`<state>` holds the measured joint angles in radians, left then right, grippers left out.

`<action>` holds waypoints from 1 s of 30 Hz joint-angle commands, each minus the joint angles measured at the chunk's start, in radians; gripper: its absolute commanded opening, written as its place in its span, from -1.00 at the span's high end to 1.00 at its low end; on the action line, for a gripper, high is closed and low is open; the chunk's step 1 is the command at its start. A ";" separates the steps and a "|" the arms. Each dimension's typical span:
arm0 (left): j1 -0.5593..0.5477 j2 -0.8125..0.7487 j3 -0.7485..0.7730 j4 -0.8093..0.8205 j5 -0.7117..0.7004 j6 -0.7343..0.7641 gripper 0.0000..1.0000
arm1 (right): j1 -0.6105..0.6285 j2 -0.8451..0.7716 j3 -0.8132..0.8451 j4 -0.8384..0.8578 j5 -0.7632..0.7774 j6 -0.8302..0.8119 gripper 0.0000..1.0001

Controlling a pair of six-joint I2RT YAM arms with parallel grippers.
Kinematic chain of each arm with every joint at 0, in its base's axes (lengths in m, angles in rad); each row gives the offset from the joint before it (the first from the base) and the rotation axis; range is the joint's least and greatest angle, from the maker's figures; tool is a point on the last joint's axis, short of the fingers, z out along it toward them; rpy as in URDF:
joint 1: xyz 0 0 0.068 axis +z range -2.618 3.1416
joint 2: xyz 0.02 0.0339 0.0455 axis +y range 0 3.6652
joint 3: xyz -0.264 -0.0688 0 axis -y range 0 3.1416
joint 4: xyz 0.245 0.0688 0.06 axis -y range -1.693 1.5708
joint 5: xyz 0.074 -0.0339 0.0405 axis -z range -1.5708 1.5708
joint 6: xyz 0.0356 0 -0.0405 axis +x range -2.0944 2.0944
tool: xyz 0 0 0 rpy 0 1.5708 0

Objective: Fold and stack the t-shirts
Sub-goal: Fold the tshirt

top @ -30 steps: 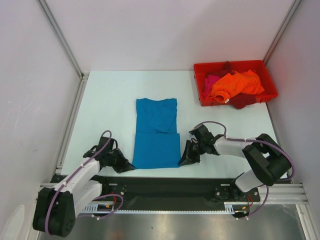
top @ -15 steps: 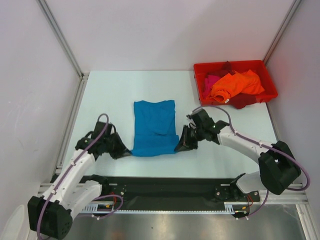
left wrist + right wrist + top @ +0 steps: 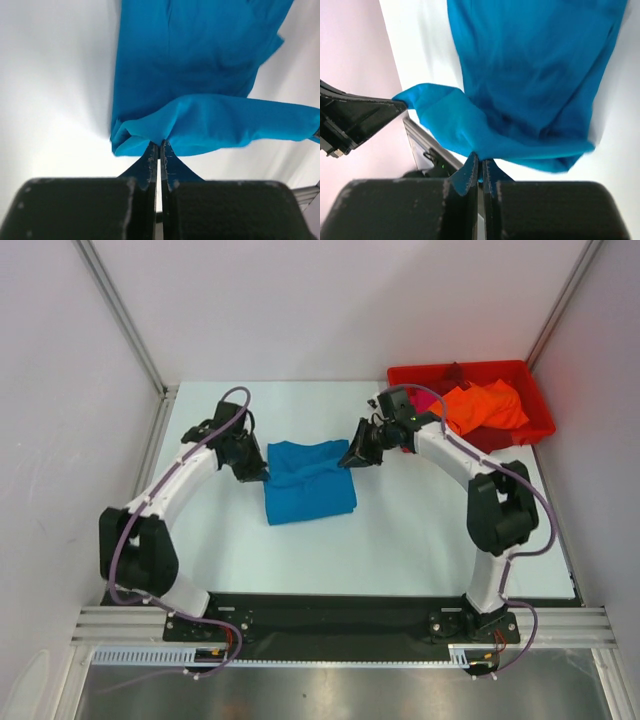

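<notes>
The teal-blue t-shirt (image 3: 308,483) lies in the middle of the table, its near half lifted and carried over its far half. My left gripper (image 3: 262,473) is shut on the shirt's left corner, seen in the left wrist view (image 3: 160,145) with the cloth (image 3: 200,75) hanging beyond. My right gripper (image 3: 346,460) is shut on the right corner, seen in the right wrist view (image 3: 480,159) under the cloth (image 3: 530,75). The orange t-shirt (image 3: 480,407), the magenta-pink one (image 3: 432,398) and the dark red one (image 3: 495,438) lie in the red bin.
The red plastic bin (image 3: 535,400) stands at the back right of the table, close behind my right arm. White walls with metal posts enclose the table on three sides. A black rail runs along the near edge.
Both grippers have moved from the near edge towards the back, carrying the shirt's near hem over the rest of the shirt. The shirt's outline is now shorter.
</notes>
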<state>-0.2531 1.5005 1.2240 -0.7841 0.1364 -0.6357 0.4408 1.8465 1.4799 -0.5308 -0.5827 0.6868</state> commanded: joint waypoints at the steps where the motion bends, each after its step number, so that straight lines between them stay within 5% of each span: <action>1: 0.029 0.093 0.118 0.043 -0.018 0.056 0.99 | -0.033 0.088 0.124 -0.024 -0.052 -0.038 1.00; 14: 0.097 0.429 0.399 0.092 0.057 0.097 0.99 | -0.111 0.355 0.359 0.031 -0.131 -0.017 1.00; 30: 0.152 0.601 0.528 0.140 0.074 0.080 0.97 | -0.146 0.586 0.603 0.034 -0.167 0.002 0.88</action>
<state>-0.1215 2.0800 1.6920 -0.6876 0.1967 -0.5671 0.3004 2.3993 2.0109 -0.5137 -0.7238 0.6800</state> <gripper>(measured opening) 0.014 0.063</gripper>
